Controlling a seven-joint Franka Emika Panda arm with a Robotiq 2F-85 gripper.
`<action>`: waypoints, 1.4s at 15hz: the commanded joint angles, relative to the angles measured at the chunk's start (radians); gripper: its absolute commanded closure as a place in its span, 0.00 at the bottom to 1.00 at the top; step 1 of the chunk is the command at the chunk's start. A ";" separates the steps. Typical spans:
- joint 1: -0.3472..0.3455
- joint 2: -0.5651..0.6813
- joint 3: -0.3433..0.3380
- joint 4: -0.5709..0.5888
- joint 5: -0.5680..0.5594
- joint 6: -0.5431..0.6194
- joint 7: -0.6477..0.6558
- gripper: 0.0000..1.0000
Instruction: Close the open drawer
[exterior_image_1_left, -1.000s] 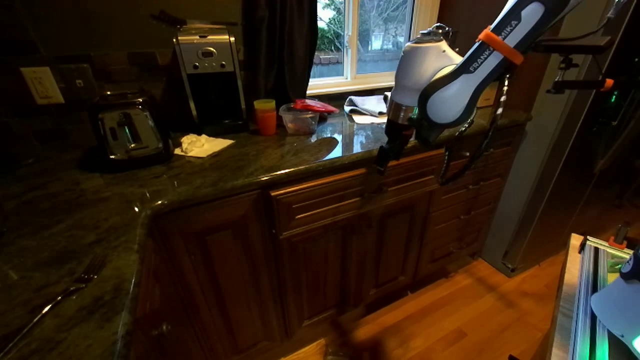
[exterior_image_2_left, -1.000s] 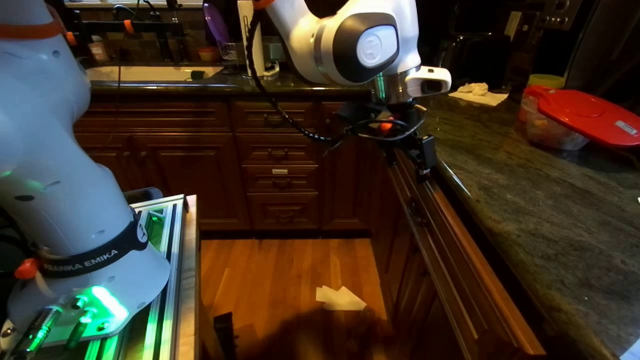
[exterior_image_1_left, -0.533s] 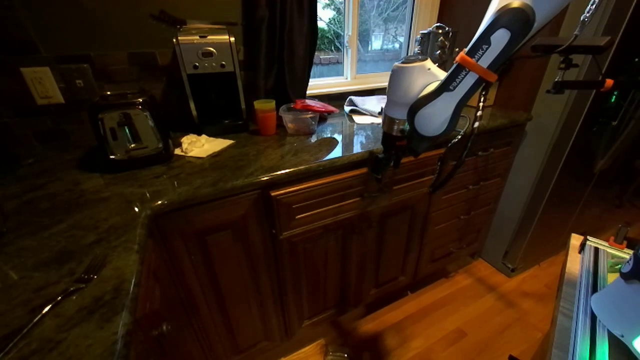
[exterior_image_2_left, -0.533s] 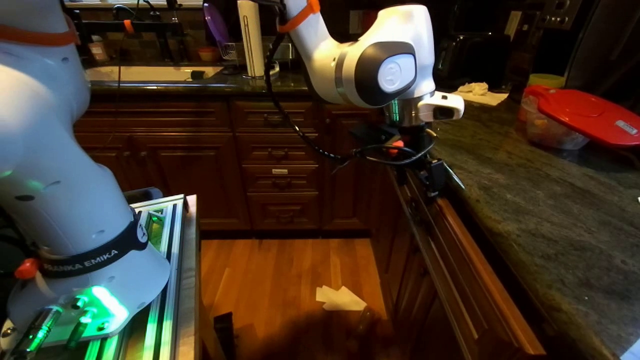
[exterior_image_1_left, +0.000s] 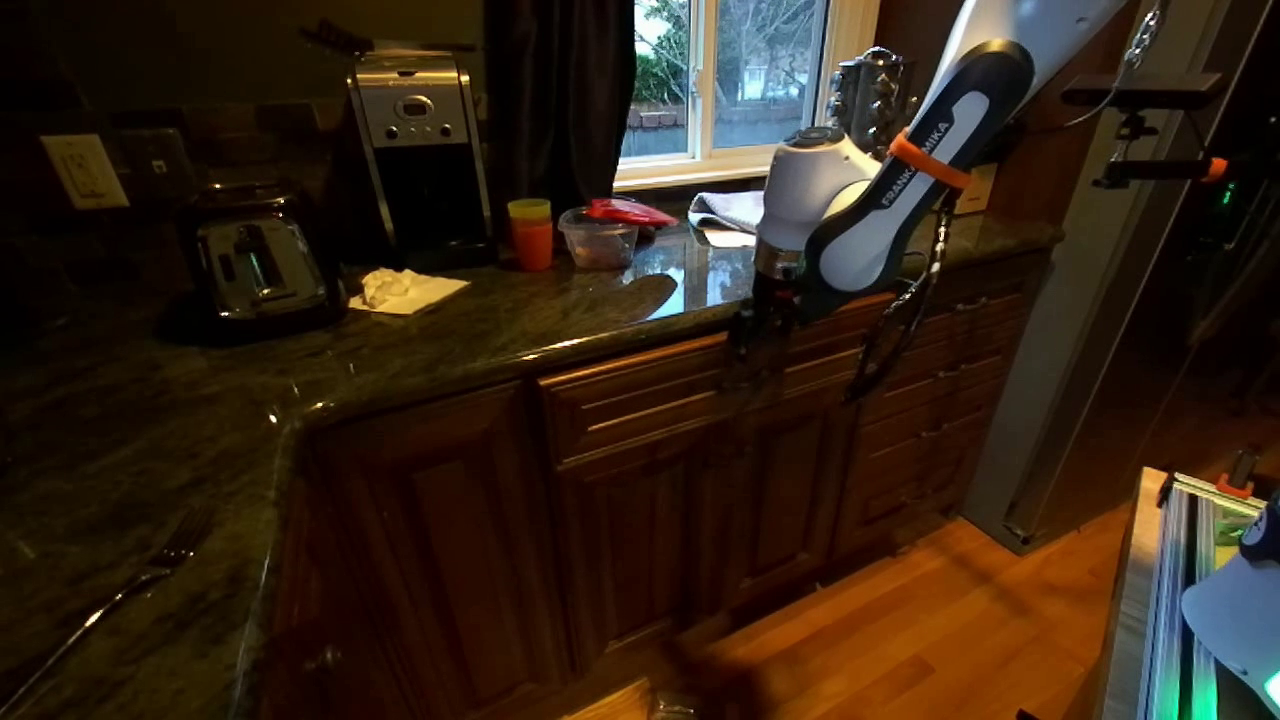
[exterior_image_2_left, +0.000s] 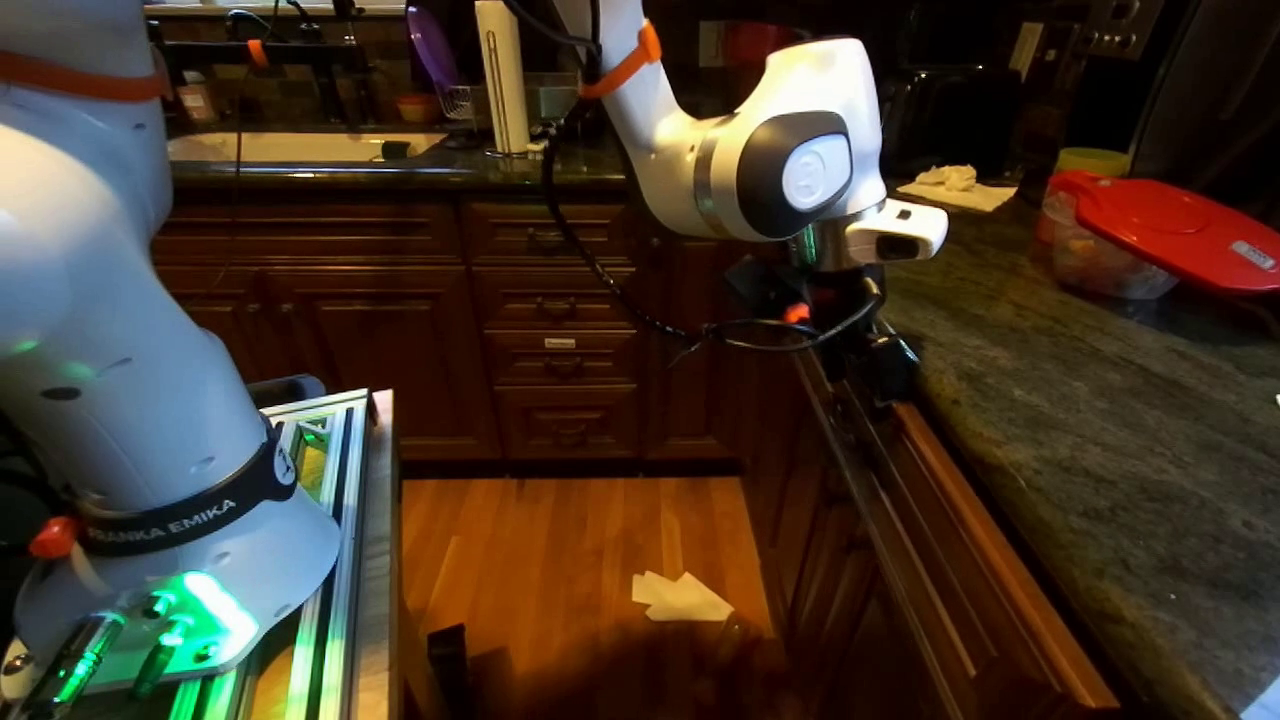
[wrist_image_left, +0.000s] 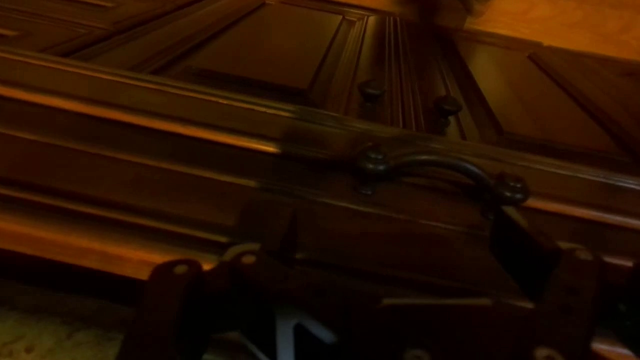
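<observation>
The drawer has a wide dark brown panel front, seen in both exterior views (exterior_image_1_left: 640, 400) (exterior_image_2_left: 985, 570). It stands slightly out from under the counter, with a narrow dark gap behind its top edge; the inner box is hidden. Its curved dark handle (wrist_image_left: 440, 162) shows in the wrist view. My gripper points down at the drawer's front near the middle, in both exterior views (exterior_image_1_left: 742, 350) (exterior_image_2_left: 868, 380). In the wrist view the gripper (wrist_image_left: 395, 225) is open, its fingers wide apart with nothing between them. The drawer front (wrist_image_left: 125, 165) lies just beyond; contact is hard to tell in the dark.
The granite counter (exterior_image_2_left: 1080, 440) overhangs behind the drawer. On it stand a red-lidded container (exterior_image_2_left: 1180, 230), an orange cup (exterior_image_1_left: 531, 240), a toaster (exterior_image_1_left: 262, 260) and a fork (exterior_image_1_left: 150, 575). Cabinet doors (exterior_image_1_left: 640, 540) lie below the drawer. Paper (exterior_image_2_left: 685, 597) lies on the floor.
My arm has moved down and in toward the counter along the drawer front. In the last half second the drawer front has shifted slightly inward, narrowing the gap.
</observation>
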 joint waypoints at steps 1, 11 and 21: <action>0.059 0.078 -0.075 0.045 -0.004 0.122 0.078 0.00; 0.246 -0.051 -0.273 -0.037 -0.235 -0.044 0.113 0.00; -0.004 -0.560 0.045 -0.271 -0.059 -0.429 -0.335 0.00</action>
